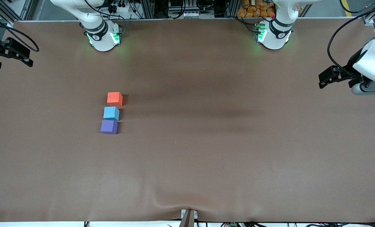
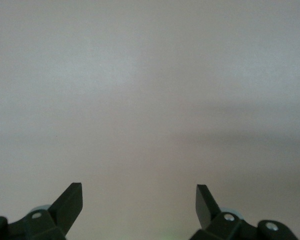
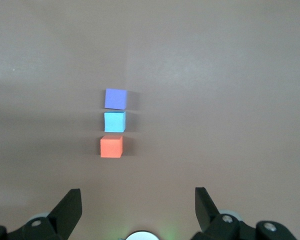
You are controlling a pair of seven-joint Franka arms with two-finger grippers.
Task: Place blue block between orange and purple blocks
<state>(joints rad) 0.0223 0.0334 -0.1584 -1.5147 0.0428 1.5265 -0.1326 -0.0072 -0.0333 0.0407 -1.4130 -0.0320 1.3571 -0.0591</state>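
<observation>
The blue block (image 1: pixel 111 113) sits on the table between the orange block (image 1: pixel 115 98) and the purple block (image 1: pixel 109 126), in one short line toward the right arm's end. The orange block is farthest from the front camera and the purple one nearest. The right wrist view shows the same line: orange (image 3: pixel 111 147), blue (image 3: pixel 115 121), purple (image 3: pixel 115 98). My right gripper (image 1: pixel 23 53) is open and empty, high at the right arm's end of the table (image 3: pixel 138 197). My left gripper (image 1: pixel 324 80) is open and empty, raised at the left arm's end (image 2: pixel 140 192), over bare table.
The brown table cover (image 1: pixel 206 151) has a ripple at its near edge. The two arm bases (image 1: pixel 103 36) (image 1: pixel 274 34) stand along the table's edge farthest from the front camera.
</observation>
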